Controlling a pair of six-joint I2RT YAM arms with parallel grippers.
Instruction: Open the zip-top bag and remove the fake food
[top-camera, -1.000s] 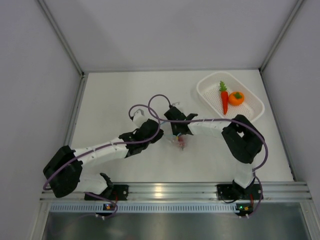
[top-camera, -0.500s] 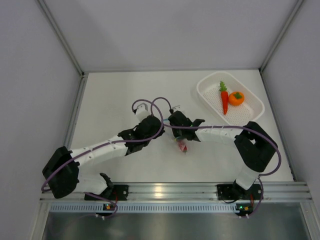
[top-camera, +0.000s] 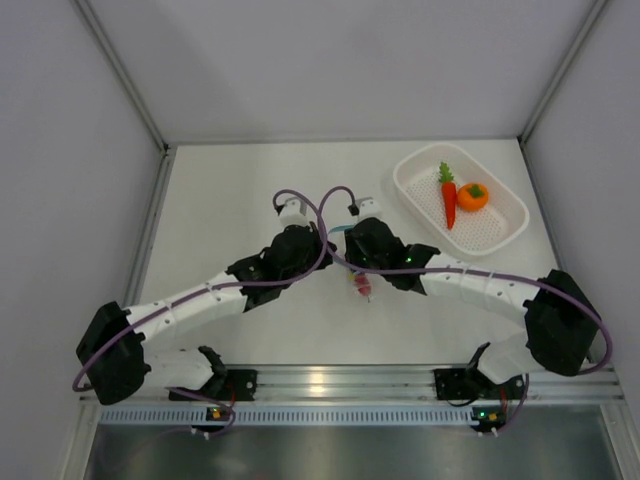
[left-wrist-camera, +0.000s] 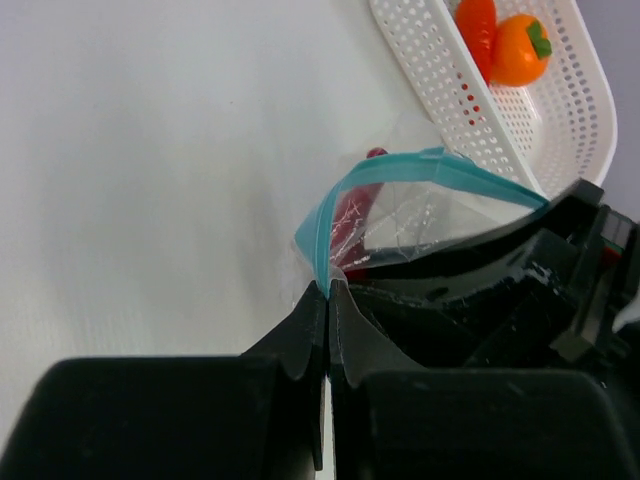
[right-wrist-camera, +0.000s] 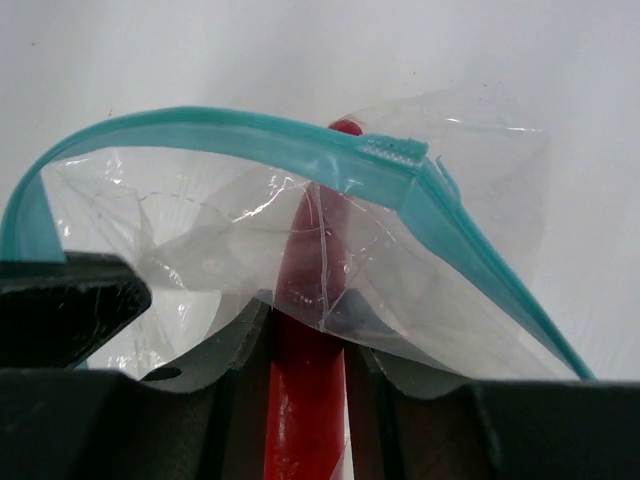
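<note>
Bag (right-wrist-camera: 180, 220) at mid-counter (top-camera: 230, 200), caught between both end effectors where the arms meet. Mouth open. Zip strip (right-wrist-camera: 230, 122) bowed into an arch, one lip pulled away from the other. In top view the mouth faces the far side, toward the end effectors, and the body trails toward the near edge. Long axis roughly near-to-far.

Chili (right-wrist-camera: 305, 270) inside the bag. Its long axis follows the bag's, and its tip reaches up to the zip strip in right wrist view.

Left end effector (left-wrist-camera: 327, 292): fingers pressed together, pinching one lip of the zip strip, away from the end where the two lips meet. No gap seen between the fingers. Bag fans out from that pinch, away from the wrist.

Right end effector (right-wrist-camera: 308, 335): fingers narrowly parted, entering at the mouth, one on each side of the chili and pressed against it. Cannot tell whether film lies between pads and chili. Clear film drapes over both fingers.

Basket (left-wrist-camera: 430, 70) at the far right of the counter, well apart from the bag. Carrot (top-camera: 448, 198) and orange (top-camera: 472, 196) lie in it side by side, touching.
</note>
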